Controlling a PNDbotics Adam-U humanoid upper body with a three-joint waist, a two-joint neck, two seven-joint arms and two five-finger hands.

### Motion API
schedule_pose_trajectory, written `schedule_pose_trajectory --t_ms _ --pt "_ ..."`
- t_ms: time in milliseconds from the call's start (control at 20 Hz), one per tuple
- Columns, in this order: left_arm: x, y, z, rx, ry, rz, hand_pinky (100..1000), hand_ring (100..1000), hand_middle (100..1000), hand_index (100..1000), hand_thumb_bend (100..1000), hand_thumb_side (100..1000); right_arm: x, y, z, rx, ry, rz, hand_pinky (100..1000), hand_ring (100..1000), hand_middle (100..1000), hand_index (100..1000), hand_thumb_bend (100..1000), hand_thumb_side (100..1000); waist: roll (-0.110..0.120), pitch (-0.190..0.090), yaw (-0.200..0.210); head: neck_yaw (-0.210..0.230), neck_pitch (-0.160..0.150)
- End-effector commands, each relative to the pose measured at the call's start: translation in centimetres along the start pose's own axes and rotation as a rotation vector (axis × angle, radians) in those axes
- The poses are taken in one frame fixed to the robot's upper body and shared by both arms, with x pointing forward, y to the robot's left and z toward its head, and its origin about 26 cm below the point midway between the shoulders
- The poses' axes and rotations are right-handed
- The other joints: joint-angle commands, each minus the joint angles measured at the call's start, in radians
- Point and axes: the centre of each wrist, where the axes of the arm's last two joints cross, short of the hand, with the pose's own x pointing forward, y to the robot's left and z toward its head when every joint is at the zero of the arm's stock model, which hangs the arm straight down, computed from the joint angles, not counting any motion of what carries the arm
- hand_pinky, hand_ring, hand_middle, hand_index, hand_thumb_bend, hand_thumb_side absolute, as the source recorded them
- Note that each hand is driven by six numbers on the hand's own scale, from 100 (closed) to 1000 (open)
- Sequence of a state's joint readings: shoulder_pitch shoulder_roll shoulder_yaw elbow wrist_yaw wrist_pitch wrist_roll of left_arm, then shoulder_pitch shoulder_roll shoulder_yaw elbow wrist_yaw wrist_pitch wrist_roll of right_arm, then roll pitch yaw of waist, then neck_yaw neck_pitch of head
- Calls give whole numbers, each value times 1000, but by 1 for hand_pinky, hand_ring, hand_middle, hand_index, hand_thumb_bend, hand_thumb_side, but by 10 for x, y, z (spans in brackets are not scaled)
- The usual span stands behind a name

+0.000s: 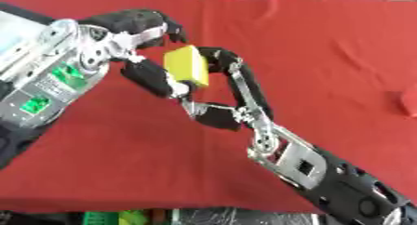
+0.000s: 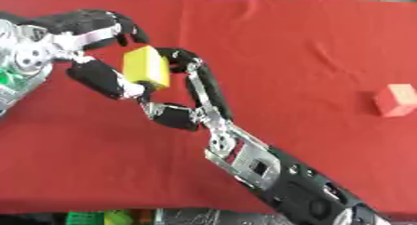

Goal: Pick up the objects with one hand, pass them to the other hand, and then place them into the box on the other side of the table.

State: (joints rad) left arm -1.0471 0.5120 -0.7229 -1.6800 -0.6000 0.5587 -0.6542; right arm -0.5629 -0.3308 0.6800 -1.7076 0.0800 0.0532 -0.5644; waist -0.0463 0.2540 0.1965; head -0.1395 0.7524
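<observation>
The left hand (image 1: pixel 138 38) is seen at the upper left above the red tablecloth (image 1: pixel 326 47); its fingers are curled over the top of a yellow block (image 1: pixel 186 66) and its thumb is set against the block's lower left side, but the hand is open and not gripping the block, which is held up off the cloth; whether the fingertips actually touch the top face is hard to make out. The right hand (image 1: pixel 232 96) is brought in from the lower right; its fingers are wrapped round the right side of the same block and its thumb is bent beneath it, so the block is pinched by this hand alone. Much of the block's far side is covered by fingers. Well apart at the right a pinkish red block (image 2: pixel 397 100) lies on the cloth, cut off by the edge in the left eye view. Green and yellow shapes (image 1: pixel 122 217) below the table's near edge cannot be identified.
</observation>
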Motion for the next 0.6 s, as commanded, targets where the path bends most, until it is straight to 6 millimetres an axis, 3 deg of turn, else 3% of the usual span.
schedule_pose_trajectory --t_ms 50,600 --pt "-4 8 3 9 29 2 805 796 803 868 408 416 8 -4 -4 1 -49 5 739 758 429 563 100 100 2 -14 -2 4 -12" --pt "-3 8 4 61 27 32 755 731 708 782 256 306 7 -2 -3 6 -50 12 741 763 429 563 100 100 1 -9 -3 5 -11"
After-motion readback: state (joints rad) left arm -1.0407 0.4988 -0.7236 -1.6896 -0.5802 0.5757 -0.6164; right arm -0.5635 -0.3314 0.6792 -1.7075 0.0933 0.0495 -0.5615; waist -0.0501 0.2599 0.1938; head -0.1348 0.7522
